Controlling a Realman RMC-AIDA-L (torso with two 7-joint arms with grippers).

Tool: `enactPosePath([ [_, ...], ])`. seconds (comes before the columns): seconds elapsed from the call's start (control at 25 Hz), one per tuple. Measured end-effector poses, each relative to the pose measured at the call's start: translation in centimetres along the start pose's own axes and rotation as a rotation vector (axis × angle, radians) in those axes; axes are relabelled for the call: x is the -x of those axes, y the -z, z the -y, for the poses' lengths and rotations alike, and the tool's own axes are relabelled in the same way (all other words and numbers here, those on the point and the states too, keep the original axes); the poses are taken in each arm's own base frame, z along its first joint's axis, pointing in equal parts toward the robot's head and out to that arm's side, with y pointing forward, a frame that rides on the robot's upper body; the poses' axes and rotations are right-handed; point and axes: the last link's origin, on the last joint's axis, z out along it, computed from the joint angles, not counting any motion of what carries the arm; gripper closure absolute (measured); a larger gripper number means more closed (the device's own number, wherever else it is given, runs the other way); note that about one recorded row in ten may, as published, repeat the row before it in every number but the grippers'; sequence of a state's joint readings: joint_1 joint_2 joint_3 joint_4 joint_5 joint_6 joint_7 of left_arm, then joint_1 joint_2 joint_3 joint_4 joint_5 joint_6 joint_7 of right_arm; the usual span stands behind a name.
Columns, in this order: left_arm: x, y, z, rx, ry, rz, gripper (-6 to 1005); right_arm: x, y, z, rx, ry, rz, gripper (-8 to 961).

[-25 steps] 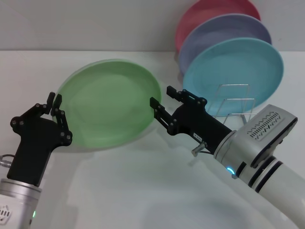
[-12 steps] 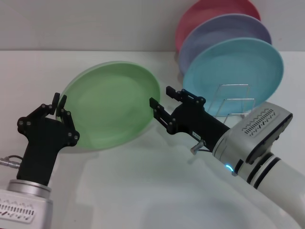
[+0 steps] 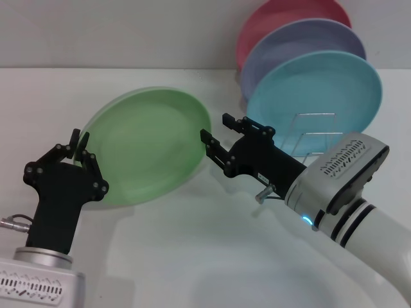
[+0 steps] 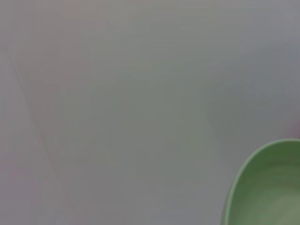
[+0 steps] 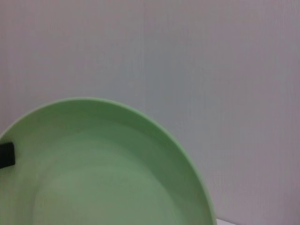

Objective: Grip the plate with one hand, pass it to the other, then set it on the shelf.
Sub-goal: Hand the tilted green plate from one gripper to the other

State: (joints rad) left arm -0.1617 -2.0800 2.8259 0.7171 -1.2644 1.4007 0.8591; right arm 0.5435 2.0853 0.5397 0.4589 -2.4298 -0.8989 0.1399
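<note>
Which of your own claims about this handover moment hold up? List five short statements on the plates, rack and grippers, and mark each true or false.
1. The left gripper is shut on the green plate's rim. True.
2. The right gripper has its fingers closed on the green plate. False: they are open beside its edge.
3. The green plate lies flat on the table. False: it is held tilted above it.
4. The sky-blue plate stands in the wire rack. True.
5. The rack holds only one plate. False: a lavender plate and a pink plate stand behind.
</note>
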Motion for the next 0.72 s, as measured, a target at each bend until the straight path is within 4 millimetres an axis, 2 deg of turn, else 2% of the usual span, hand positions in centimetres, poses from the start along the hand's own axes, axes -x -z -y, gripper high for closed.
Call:
enactPosePath([
  [0.72, -0.34, 0.07, -0.15, -0.014, -0.009, 0.008, 958, 0.04, -0.47, 0.18, 0.008, 0.018, -0.018, 441],
])
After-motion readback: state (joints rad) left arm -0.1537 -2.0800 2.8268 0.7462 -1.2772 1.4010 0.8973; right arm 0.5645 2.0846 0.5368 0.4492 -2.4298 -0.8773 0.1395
